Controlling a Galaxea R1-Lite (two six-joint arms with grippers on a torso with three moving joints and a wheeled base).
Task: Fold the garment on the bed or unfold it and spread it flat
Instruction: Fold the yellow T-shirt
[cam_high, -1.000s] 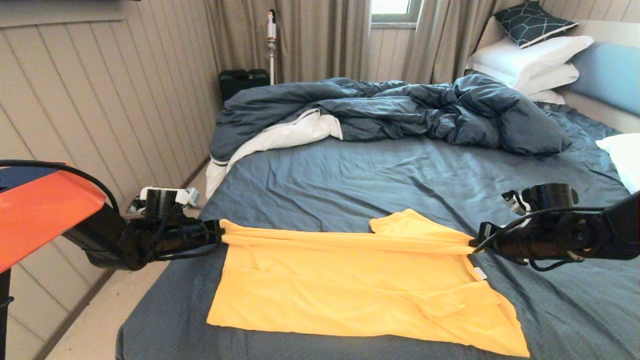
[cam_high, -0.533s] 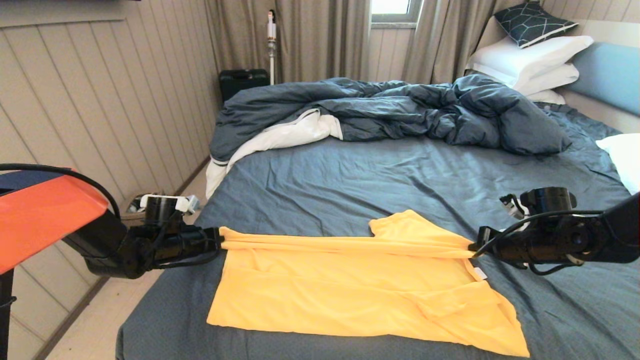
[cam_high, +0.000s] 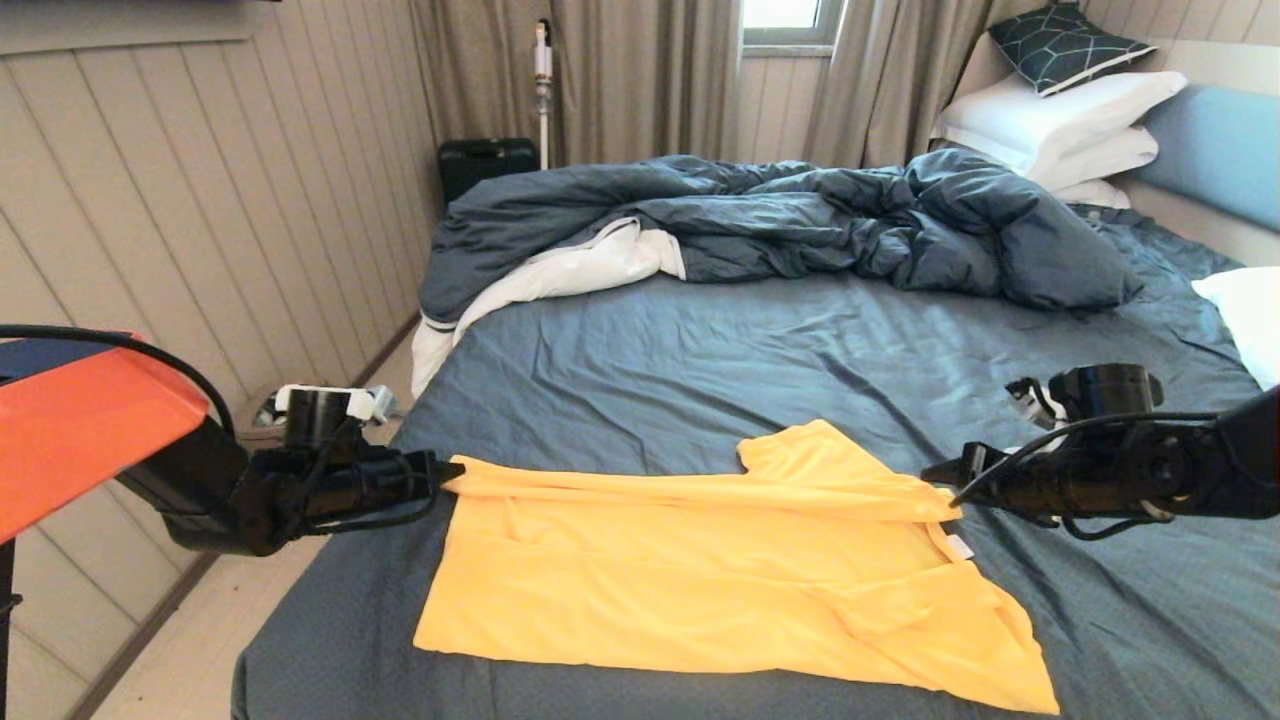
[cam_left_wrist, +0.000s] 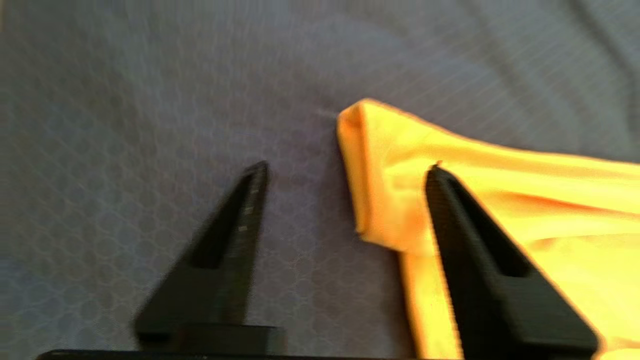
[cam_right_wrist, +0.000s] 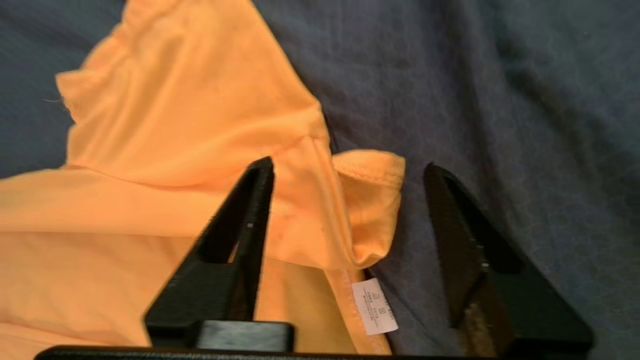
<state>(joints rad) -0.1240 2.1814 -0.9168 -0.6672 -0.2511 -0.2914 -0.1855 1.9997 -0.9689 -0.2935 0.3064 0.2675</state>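
The yellow garment (cam_high: 700, 580) lies on the bed (cam_high: 750, 360) near its front edge, with its far edge folded towards me in a long band. My left gripper (cam_high: 450, 470) is at the band's left end, open. In the left wrist view the garment's corner (cam_left_wrist: 400, 150) lies loose between the spread fingers of the left gripper (cam_left_wrist: 347, 169). My right gripper (cam_high: 935, 475) is open at the band's right end. The right wrist view has the right gripper (cam_right_wrist: 348, 165) straddling the collar fold of the garment (cam_right_wrist: 175, 125), not gripping it; a white label (cam_right_wrist: 375, 305) shows.
A rumpled dark blue duvet (cam_high: 780, 215) fills the far half of the bed. White pillows (cam_high: 1060, 125) and a patterned cushion (cam_high: 1065, 45) lean on the blue headboard (cam_high: 1215, 150) at right. A panelled wall and a strip of floor (cam_high: 200, 640) run along the left.
Both grippers went from shut on the garment's folded edge to open. The taut yellow band has gone slack and rests on the shirt. The arms have barely shifted.
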